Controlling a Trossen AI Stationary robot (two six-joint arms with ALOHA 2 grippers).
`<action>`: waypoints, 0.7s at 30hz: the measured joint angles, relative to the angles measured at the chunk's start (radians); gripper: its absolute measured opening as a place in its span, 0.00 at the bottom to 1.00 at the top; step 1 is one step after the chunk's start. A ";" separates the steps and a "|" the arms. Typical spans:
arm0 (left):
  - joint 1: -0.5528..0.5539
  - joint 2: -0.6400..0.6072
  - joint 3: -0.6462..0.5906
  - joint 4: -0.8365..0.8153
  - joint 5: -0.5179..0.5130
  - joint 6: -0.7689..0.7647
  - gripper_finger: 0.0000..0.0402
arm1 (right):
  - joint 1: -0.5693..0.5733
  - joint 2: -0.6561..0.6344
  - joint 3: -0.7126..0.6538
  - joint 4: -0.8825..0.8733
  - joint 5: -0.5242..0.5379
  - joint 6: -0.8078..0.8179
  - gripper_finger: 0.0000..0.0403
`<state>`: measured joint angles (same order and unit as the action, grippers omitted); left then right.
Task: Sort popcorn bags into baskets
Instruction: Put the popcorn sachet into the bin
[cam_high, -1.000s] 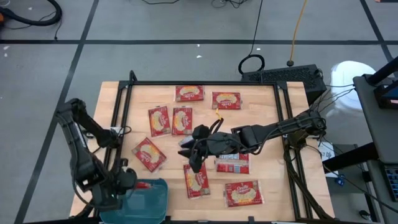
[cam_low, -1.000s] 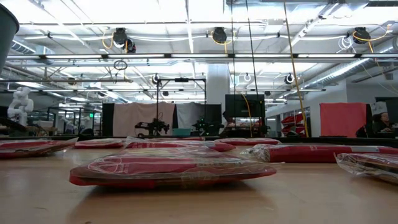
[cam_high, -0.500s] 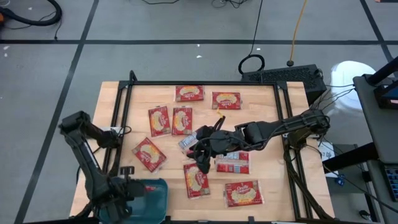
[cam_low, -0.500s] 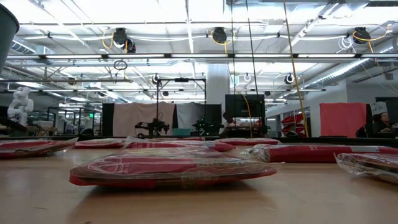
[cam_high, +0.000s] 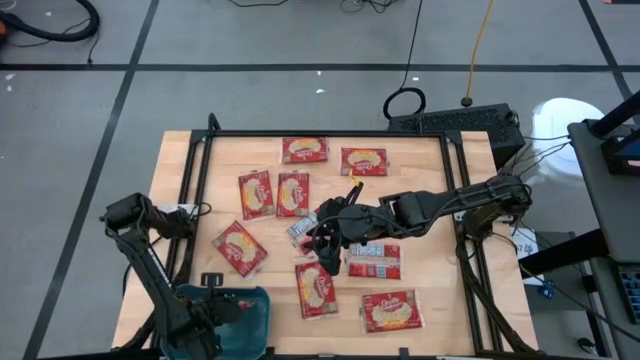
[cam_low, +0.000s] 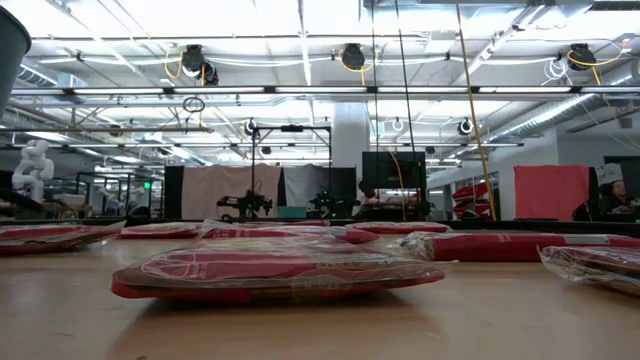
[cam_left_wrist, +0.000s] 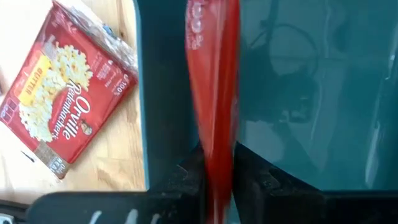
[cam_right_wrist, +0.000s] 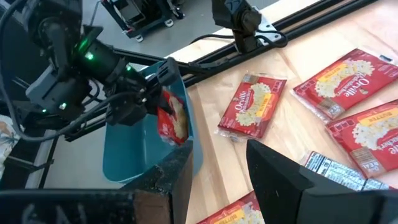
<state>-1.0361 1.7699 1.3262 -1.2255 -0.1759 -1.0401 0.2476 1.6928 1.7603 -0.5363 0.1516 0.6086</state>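
- High view: my left arm folds back at the table's near-left corner, with my left gripper (cam_high: 218, 308) over the teal basket (cam_high: 255, 310). My right arm stretches across from the right side, my right gripper (cam_high: 322, 243) hovering well up at mid-table above the popcorn bags. Eight red bags lie flat on the pale wooden table (cam_high: 425, 240), and one blue-white bag (cam_high: 374, 261) is just beside my right gripper. Grey floor with dark lines surrounds the table.
- Low view: neither arm shows. A red bag (cam_low: 270, 268) lies close on the wood; behind is a hall with ceiling lights and a red screen (cam_low: 552, 192).
- Left wrist view: my fingers (cam_left_wrist: 255, 171) pinch a red bag (cam_left_wrist: 214, 99) edge-on, hanging inside the basket. Outside the basket wall lies another bag reading "Orville Redenbacher's" and "BUTTER" (cam_left_wrist: 59, 93).
- Right wrist view: my right fingers (cam_right_wrist: 273, 171) stand apart, holding nothing. Farther off, my left gripper holds its bag over the basket; the nearby bags show the same brand lettering.
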 joint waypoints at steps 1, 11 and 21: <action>-0.002 0.003 0.000 0.000 -0.003 -0.005 0.19 | -0.001 0.000 0.000 0.000 0.000 0.000 0.36; -0.007 -0.029 0.000 0.027 0.174 -0.043 0.53 | -0.025 0.000 0.000 0.000 -0.077 -0.030 0.36; -0.001 -0.280 0.000 -0.008 0.146 -0.166 0.58 | -0.039 0.000 0.000 0.000 -0.079 -0.053 0.36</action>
<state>-1.0369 1.4903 1.3262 -1.2336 -0.0302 -1.2058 0.2082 1.6928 1.7603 -0.5362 0.0727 0.5553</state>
